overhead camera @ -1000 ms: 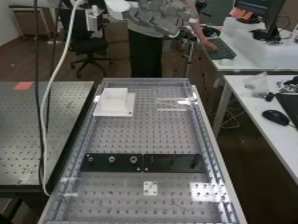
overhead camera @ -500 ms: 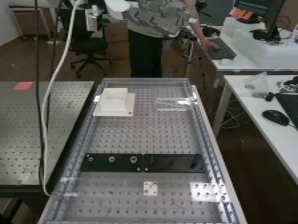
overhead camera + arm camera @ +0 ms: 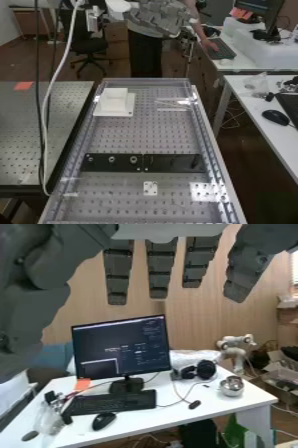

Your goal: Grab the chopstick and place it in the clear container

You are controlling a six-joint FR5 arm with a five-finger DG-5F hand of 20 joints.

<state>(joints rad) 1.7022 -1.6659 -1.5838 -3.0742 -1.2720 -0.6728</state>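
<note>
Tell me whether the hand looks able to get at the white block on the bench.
Probably yes: nothing visible covers the white block, and the hand has its fingers open, though it would need to come down first.

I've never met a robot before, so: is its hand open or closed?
Open: in the wrist view, the hand has its fingers straight and spread apart.
</note>
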